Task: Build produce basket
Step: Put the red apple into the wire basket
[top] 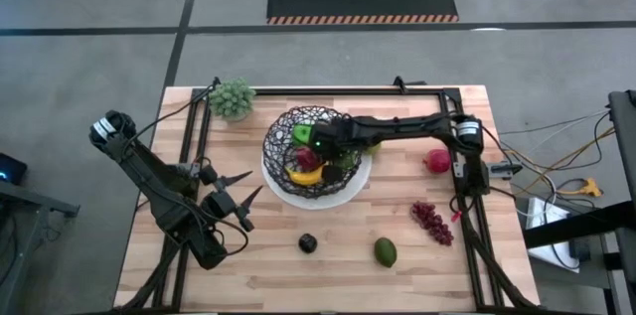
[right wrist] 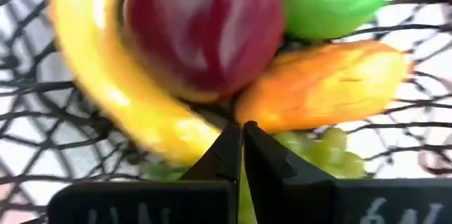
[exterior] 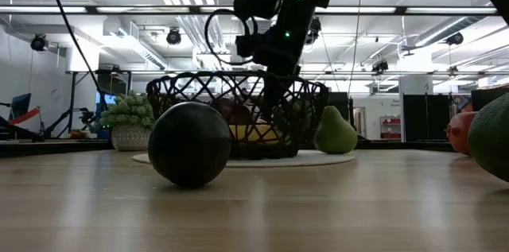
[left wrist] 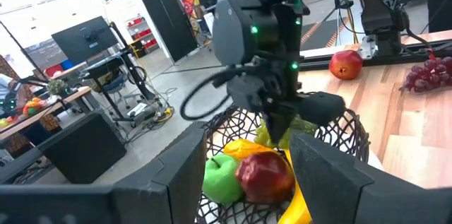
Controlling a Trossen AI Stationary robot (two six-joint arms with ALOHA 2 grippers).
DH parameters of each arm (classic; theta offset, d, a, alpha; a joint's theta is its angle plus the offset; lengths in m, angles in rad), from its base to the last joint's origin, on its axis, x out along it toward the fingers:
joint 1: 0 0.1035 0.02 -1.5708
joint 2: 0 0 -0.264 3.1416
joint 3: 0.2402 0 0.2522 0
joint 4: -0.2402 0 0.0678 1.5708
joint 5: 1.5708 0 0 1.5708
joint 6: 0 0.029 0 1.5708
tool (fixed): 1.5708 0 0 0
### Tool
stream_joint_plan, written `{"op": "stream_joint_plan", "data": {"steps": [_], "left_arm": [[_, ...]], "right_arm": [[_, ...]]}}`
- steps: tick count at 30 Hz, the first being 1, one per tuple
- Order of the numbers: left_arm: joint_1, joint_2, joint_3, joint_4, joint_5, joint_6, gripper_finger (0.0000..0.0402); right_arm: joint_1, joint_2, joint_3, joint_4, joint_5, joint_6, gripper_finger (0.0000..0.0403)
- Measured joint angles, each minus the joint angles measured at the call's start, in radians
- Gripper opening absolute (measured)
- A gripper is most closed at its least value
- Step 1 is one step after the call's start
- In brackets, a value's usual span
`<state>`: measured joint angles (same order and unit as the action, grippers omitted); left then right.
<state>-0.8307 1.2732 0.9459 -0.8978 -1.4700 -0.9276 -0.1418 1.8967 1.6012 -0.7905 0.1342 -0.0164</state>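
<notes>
On the table (top: 328,265), five pieces outside basket (top: 281,128); right end effector (right wrist: 241,133) apparently pressed together inside.

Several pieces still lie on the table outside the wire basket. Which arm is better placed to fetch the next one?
Probably the left. Its open end effector hangs over the table close to the small dark round plum and green avocado. The right end effector, fingers together, is down inside the black woven wire basket.

The basket (top: 316,156) sits on a plate (top: 355,192) at the counter's (top: 278,265) middle, holding banana (top: 304,176) and apples (top: 308,159). A leafy cluster (top: 232,98) stands by the far edge. Plum (top: 308,243) and avocado (top: 386,251) lie near the front edge, grapes (top: 432,222) toward the right edge.
</notes>
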Motion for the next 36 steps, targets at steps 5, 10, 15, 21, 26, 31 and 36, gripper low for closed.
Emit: {"op": "stream_joint_plan", "data": {"steps": [5,10,15,21,26,31,36], "left_arm": [[0.0,0.0,0.0,0.0,0.0,0.0,0.0187],[0.0,0.0,0.0,0.0,0.0,0.0,0.0187],[0.0,0.0,0.0,0.001,0.0,-0.006,0.0187],[0.001,0.0,0.004,0.058,0.069,-0.004,0.0187],[0.061,0.0,0.018,0.111,0.173,-0.007,0.0187],[0.237,0.0,0.051,0.111,0.327,0.083,0.0187],[0.521,0.005,0.11,0.204,0.721,0.373,0.0187]], "right_arm": [[0.0,-0.036,0.0,0.064,0.042,-0.004,0.0008],[0.0,-0.033,0.0,0.137,0.041,-0.011,0.0008],[0.001,-0.018,0.0,0.229,0.036,-0.018,0.0008],[0.019,-0.025,-0.004,0.324,-0.033,-0.082,0.0008],[0.02,-0.118,-0.025,0.292,-0.029,-0.149,0.0008],[0.023,-0.285,-0.157,0.307,-0.03,-0.183,0.0008],[0.039,-0.458,-0.376,0.405,-0.032,-0.182,0.0008]]}}
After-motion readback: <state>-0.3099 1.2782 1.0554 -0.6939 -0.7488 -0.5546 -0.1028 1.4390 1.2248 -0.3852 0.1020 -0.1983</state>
